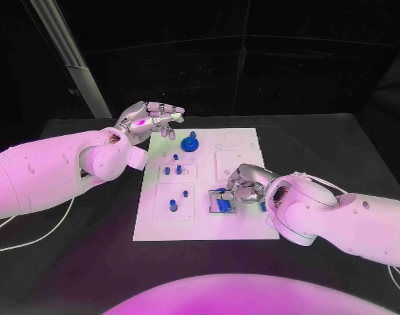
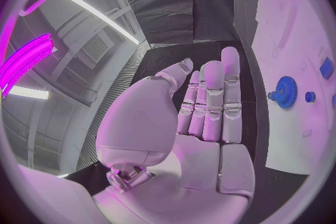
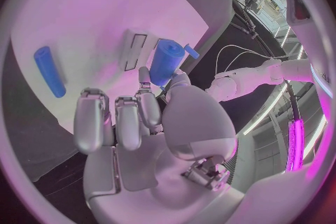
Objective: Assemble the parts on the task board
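The white task board [image 1: 240, 142] lies in the middle of the black table. My right hand [image 1: 244, 184] reaches over the board's near right part; in the right wrist view its thumb and a finger [image 3: 145, 85] pinch a blue cylinder [image 3: 167, 60] tilted over a socket [image 1: 221, 201]. My left hand [image 1: 149, 121] hovers beside the board's far left corner, palm flat and fingers [image 2: 212, 101] stretched out, holding nothing. A blue gear [image 1: 191, 142] [image 2: 285, 89] stands near that corner.
Several small blue pegs [image 1: 172, 170] stand in the board's left blocks, with more lower down [image 1: 174, 204]. A blue bar [image 3: 49, 71] lies flat on the board [image 3: 105, 11] near my right hand. Bare black table [image 1: 341, 151] surrounds the board.
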You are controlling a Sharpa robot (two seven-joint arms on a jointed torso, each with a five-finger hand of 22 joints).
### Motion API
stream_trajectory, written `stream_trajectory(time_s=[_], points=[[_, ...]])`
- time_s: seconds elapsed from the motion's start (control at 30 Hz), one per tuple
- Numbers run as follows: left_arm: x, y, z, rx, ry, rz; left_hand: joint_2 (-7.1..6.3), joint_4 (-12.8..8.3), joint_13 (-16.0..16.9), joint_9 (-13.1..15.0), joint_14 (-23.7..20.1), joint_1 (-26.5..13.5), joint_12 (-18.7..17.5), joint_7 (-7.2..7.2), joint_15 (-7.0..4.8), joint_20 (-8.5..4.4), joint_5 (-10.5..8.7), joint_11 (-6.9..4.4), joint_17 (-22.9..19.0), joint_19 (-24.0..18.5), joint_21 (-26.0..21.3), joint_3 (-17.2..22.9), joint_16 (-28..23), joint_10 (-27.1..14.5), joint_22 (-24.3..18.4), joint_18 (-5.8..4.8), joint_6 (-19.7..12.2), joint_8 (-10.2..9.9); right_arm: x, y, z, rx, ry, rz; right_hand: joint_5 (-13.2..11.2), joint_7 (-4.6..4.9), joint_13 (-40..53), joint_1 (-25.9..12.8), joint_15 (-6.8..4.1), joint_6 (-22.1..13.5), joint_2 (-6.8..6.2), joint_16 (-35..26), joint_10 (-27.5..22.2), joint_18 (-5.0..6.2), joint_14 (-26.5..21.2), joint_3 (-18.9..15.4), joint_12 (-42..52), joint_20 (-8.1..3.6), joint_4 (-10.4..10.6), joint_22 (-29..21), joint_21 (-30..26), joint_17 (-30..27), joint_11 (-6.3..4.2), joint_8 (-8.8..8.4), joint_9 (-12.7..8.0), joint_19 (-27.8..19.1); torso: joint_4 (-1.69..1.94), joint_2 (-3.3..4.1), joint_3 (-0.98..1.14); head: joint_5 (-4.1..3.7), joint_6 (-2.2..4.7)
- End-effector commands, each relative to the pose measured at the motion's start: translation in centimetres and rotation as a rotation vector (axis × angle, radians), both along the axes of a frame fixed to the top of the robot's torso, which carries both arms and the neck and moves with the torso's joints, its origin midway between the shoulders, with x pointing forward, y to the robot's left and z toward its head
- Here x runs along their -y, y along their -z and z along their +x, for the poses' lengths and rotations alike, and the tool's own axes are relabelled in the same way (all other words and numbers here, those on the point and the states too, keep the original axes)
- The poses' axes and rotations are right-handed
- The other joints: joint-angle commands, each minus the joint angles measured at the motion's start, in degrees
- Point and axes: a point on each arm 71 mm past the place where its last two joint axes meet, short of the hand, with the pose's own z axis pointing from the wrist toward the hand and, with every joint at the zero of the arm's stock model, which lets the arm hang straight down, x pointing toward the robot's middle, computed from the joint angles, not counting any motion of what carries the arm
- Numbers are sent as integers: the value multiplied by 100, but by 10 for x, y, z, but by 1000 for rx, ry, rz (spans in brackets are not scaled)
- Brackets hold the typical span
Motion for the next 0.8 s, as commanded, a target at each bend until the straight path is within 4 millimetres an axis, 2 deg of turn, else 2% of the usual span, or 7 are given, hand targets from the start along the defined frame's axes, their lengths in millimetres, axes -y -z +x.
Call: stream_trajectory(time_s=[0.03, 0.1, 0.23, 0.4, 0.43, 0.63, 0.8], points=[[2, -1, 0, 4, 17, -1, 44, 15, 8, -8, -34, -26, 33, 13, 10, 7, -11, 0, -11, 28, -29, -19, -17, -42, -9, 35, -37, 23, -1, 4, 1, -38, -3, -42, -341, 31, -15, -105, -35, -54, -25, -34, -30, -91, 364, -86, -45, -28, 23, -14, -43, 407, -12, 12, -5, -2, -1, 1, -5, 13, -9], [3, -2, -1, 7, 20, 4, 44, 15, 8, -8, -34, -26, 33, 13, 10, 7, -11, 0, -11, 28, -29, -19, -17, -42, -9, 35, -37, 23, -3, 4, 2, -31, -7, -48, -384, 31, -17, -112, -35, -61, -21, -37, -32, -91, 364, -104, -54, -28, 23, -16, -44, 404, -11, 23, 2, -3, -16, -4, 1, 37, -17], [3, -2, -1, 10, 23, 8, 44, 15, 8, -8, -34, -26, 33, 13, 10, 7, -11, 0, -11, 28, -29, -19, -17, -42, -9, 35, -37, 23, -7, 3, 3, -16, -5, -52, -540, 35, -75, -161, -32, -88, -17, -52, -73, -83, 359, -167, -123, -27, 27, -52, -67, 385, -9, 49, 17, -18, -19, -6, 2, 42, -17], [3, -2, -1, 12, 25, 10, 51, 17, 9, -7, -36, -25, 37, 13, 10, 7, -10, 0, -14, 28, -31, -19, -16, -45, -10, 35, -37, 25, -11, 3, 4, -1, -5, -60, -1548, 78, -546, -508, -1, -249, -92, -125, -387, -48, 331, -417, -602, -5, 35, -245, -189, 304, 31, 81, 42, -101, -15, -6, 3, 33, -24], [3, -2, -1, 12, 24, 11, 51, 17, 9, -7, -36, -25, 37, 13, 10, 7, -10, 0, -14, 28, -31, -19, -16, -45, -10, 35, -37, 25, -11, 3, 4, 1, -5, -62, -1672, 87, -607, -583, 7, -276, -119, -135, -425, -43, 329, -436, -668, 2, 39, -269, -205, 295, 37, 92, 48, -111, -18, -8, 3, 38, -28], [3, -2, -1, 12, 23, 12, 51, 17, 9, -7, -36, -25, 37, 13, 10, 7, -10, 0, -14, 28, -31, -19, -16, -45, -10, 35, -37, 25, -11, 1, 3, 16, -15, -58, -1758, 97, -711, -699, 15, -319, -202, -162, -488, -34, 322, -434, -782, 13, 44, -318, -238, 266, 49, 117, 61, -130, -22, -6, 5, 42, -42], [2, -2, -1, 12, 22, 12, 51, 17, 9, -7, -36, -25, 37, 13, 10, 7, -10, 0, -14, 28, -31, -19, -16, -45, -10, 35, -37, 25, -13, -4, -3, 26, -56, -10, -1744, 98, -724, -665, 18, -332, -126, -174, -492, -29, 321, -374, -807, 17, 30, -344, -257, 257, 49, 146, 73, -139, -18, -2, 16, 44, -40]])
